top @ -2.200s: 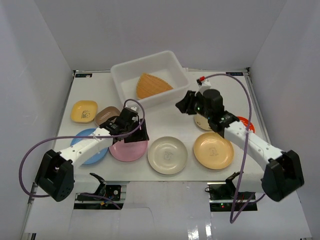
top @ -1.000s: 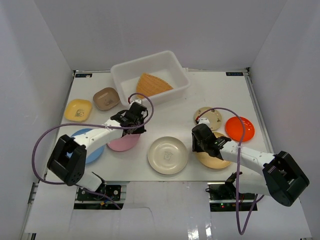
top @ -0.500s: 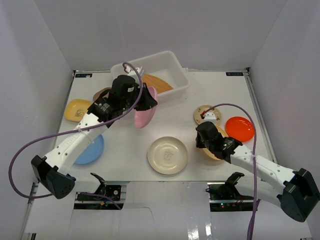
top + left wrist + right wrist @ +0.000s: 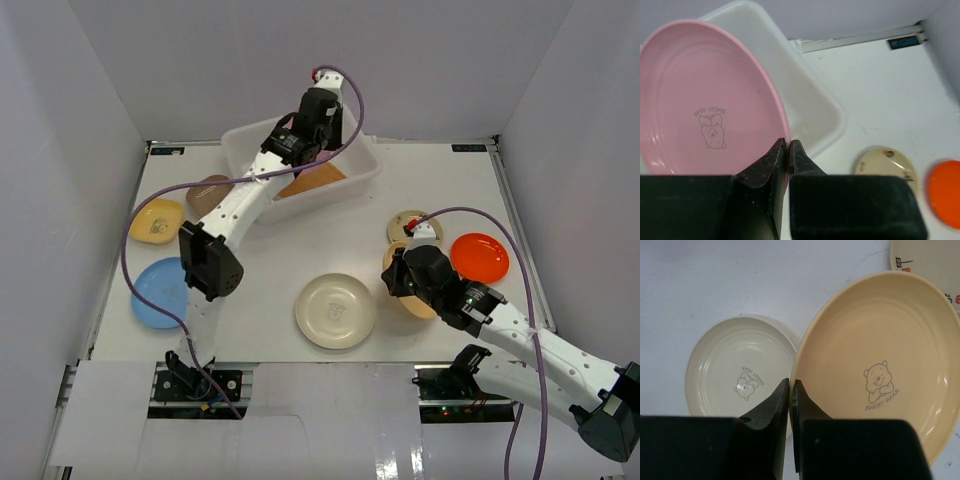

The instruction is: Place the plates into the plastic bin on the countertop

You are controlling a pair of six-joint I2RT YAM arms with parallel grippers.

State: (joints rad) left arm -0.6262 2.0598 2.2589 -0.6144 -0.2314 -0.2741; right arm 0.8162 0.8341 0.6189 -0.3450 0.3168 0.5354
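Nearest the bases, the right gripper is closed to a hairline gap on the rim of the tan plate, which is held just beside the cream plate, low over the countertop. Whether it is lifted clear cannot be told. Further out, the beige plate, orange plate, blue plate, yellow plate and brown plate are seen lying on the countertop. At the far end, the left gripper is pinched tight on the edge of the pink plate, which is held tilted above the bin. One wicker plate is seen inside the bin. The step in hand is judged to be the drop of the pink plate: it should be lowered within the walls before the fingers are parted. The tan plate is then to be carried across.
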